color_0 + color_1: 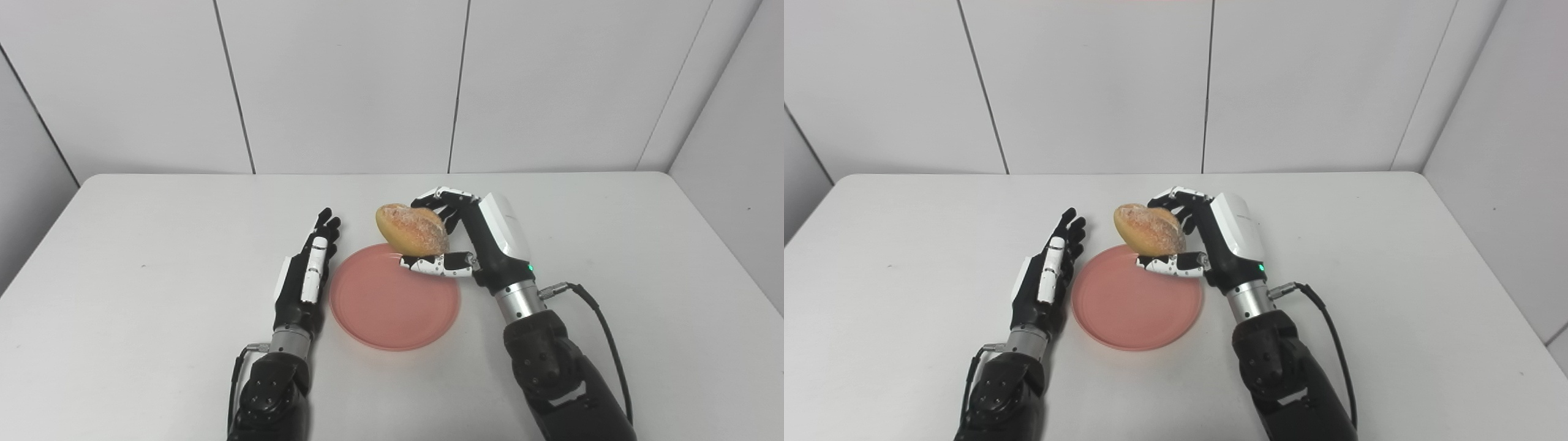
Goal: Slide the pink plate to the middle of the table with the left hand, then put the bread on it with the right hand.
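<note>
A pink plate lies flat near the middle of the white table. My left hand rests open beside the plate's left rim, fingers stretched straight and pointing away, holding nothing. A golden bread roll hangs above the plate's far right edge. My right hand is shut on the roll, thumb beneath it and fingers curled over its far side. In the right eye view the roll sits over the plate in the same way.
The white table has rounded far corners and meets pale wall panels at the back. A black cable loops off the right wrist above the table.
</note>
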